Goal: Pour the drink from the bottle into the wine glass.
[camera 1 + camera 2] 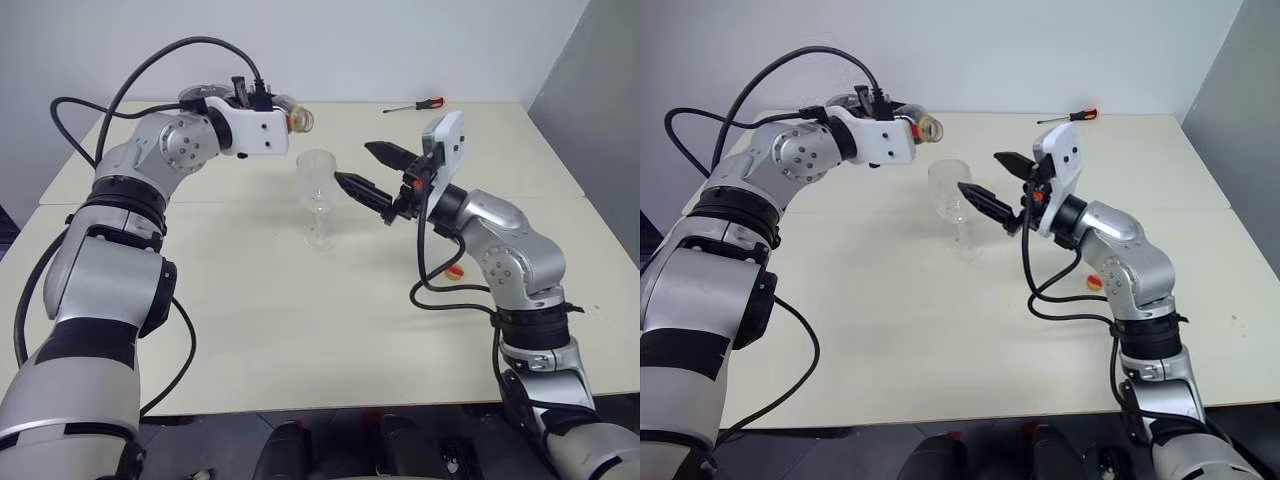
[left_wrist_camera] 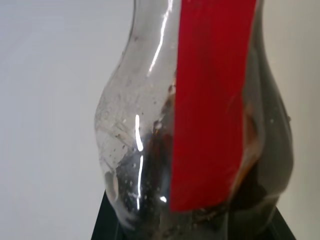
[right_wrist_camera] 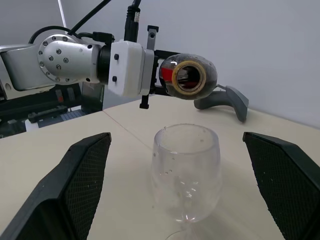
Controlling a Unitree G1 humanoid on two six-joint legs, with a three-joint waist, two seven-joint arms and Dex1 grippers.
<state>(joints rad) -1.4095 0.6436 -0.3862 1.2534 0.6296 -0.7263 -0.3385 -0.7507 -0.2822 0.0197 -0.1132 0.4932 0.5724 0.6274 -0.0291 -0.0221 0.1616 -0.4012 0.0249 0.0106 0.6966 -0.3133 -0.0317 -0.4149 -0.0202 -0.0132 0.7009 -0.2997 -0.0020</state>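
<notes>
My left gripper (image 1: 281, 109) is shut on the bottle (image 1: 296, 117), a clear squat one with a red strip (image 2: 210, 100). The bottle lies about level. Its open mouth (image 3: 188, 78) hangs just above and slightly left of the wine glass's rim. The dark drink (image 2: 150, 170) pools low in the bottle's body. The wine glass (image 1: 317, 196) stands upright mid-table; I see only droplets in its bowl (image 3: 186, 167). My right gripper (image 1: 352, 163) is open just right of the bowl, level with it and not touching.
A red-handled screwdriver (image 1: 416, 105) lies at the table's far right. A small red and yellow round thing (image 1: 1095, 283) rests on the table beside my right arm. A grey handheld device (image 3: 226, 99) sits behind the bottle. A seam (image 1: 250, 201) crosses the table.
</notes>
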